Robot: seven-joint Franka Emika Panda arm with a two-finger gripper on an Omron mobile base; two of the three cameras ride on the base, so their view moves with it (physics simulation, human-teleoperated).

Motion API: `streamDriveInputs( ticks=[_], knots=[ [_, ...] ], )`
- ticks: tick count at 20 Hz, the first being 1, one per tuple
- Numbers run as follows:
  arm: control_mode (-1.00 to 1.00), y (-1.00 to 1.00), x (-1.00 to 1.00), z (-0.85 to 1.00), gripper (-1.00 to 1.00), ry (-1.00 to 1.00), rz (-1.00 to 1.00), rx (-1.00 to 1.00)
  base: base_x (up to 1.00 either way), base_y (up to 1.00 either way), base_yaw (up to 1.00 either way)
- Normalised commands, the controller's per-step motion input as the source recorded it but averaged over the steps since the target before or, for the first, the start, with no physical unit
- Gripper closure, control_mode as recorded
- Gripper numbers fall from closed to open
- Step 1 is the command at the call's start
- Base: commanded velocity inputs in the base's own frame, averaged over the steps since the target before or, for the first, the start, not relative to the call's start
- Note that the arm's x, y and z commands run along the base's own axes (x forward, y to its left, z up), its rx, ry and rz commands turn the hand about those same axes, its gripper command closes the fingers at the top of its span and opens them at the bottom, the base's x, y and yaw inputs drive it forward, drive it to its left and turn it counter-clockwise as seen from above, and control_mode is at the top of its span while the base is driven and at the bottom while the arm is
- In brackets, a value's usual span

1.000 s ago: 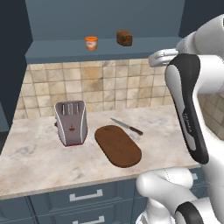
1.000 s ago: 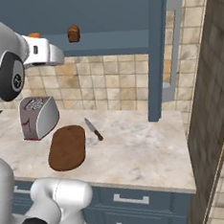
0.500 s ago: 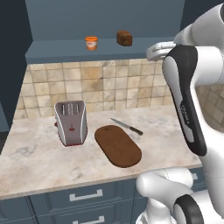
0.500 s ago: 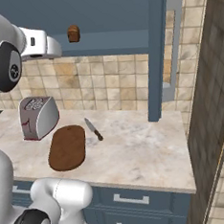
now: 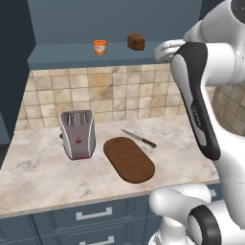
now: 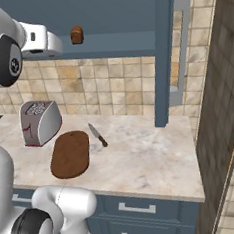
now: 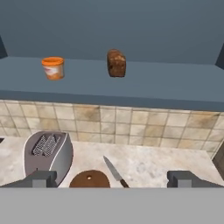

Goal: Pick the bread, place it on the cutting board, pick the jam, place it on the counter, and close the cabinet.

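Your arm has risen toward shelf over last second; tool (image 7: pixel 112 178) jaws apart, empty. bread (image 7: pixel 116 63) sits on shelf (image 7: pixel 175 87) (jam (image 7: pixel 53 68) well apart). Reach comes next, I reckon.

Two base cameras looked forward and down from behind the arm, left and right, sharing the counter (image 5: pixel 38 179), toaster (image 5: pixel 77 134) and cutting board (image 5: pixel 129 159). The hand camera faced the cabinet shelf (image 7: pixel 144 85) closer, with bread (image 7: pixel 116 63) near 12 o'clock.
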Motion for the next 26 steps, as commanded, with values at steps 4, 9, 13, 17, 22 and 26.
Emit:
streamDriveInputs(
  ticks=[4,9,13,17,22,26],
  knots=[
    [-1.00,0.13,0.22,0.07,-1.00,0.00,0.00,0.00,0.00,0.00,0.00],
    [-1.00,0.06,0.27,0.05,-1.00,0.00,0.00,0.00,0.00,0.00,0.00],
    [-1.00,0.01,0.29,0.01,-1.00,0.00,0.00,0.00,0.00,0.00,0.00],
    [-1.00,0.00,0.29,0.00,-1.00,0.00,0.00,0.00,0.00,0.00,0.00],
    [-1.00,0.00,0.39,0.00,-1.00,0.00,0.00,0.00,0.00,0.00,0.00],
    [-1.00,0.00,0.43,0.00,-1.00,0.00,0.00,0.00,0.00,0.00,0.00]
  ],
)
